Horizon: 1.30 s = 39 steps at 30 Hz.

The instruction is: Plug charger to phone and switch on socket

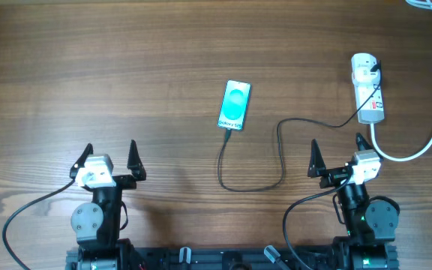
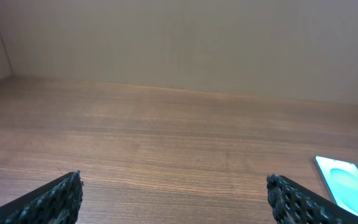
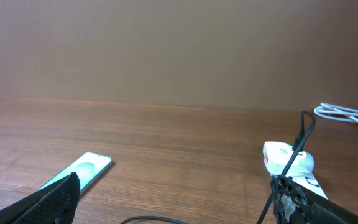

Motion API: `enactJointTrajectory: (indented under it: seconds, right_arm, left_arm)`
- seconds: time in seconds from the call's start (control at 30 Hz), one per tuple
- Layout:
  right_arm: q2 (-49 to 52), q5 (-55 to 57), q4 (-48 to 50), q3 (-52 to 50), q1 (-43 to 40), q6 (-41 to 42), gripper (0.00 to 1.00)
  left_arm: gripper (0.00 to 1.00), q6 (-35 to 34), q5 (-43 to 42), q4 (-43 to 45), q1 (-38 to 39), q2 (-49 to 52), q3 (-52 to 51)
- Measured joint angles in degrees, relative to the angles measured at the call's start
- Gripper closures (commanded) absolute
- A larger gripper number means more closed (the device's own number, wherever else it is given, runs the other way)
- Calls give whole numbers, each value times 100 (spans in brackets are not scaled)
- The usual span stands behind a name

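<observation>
The phone point(image 1: 235, 104) lies flat mid-table, cyan screen up, its white strip at the near end. The thin black charger cable point(image 1: 279, 154) runs from the phone's near end, loops toward the front, and goes on to a black plug in the white socket strip point(image 1: 367, 87) at the far right. The cable's tip meets the phone's near edge. My left gripper point(image 1: 108, 159) is open and empty at the front left. My right gripper point(image 1: 338, 154) is open and empty at the front right. The phone also shows in the left wrist view point(image 2: 348, 188) and the right wrist view point(image 3: 79, 172). The right wrist view also shows the socket point(image 3: 289, 158).
A thick white cord point(image 1: 426, 146) runs from the socket strip's near end and curves up the right edge of the table. The wooden table point(image 1: 88, 75) is bare on the left. A plain wall point(image 2: 179, 43) stands behind the table.
</observation>
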<state>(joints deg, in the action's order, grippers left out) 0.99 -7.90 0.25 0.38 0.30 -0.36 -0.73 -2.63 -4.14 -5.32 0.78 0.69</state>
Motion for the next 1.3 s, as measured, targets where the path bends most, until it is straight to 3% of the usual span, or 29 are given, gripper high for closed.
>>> enactJointTrajectory:
  seconds: [1.3]
  right_arm:
    - [0, 0, 0, 0, 0, 0, 0]
  left_arm:
    - [0, 328, 20, -9, 0, 0, 0]
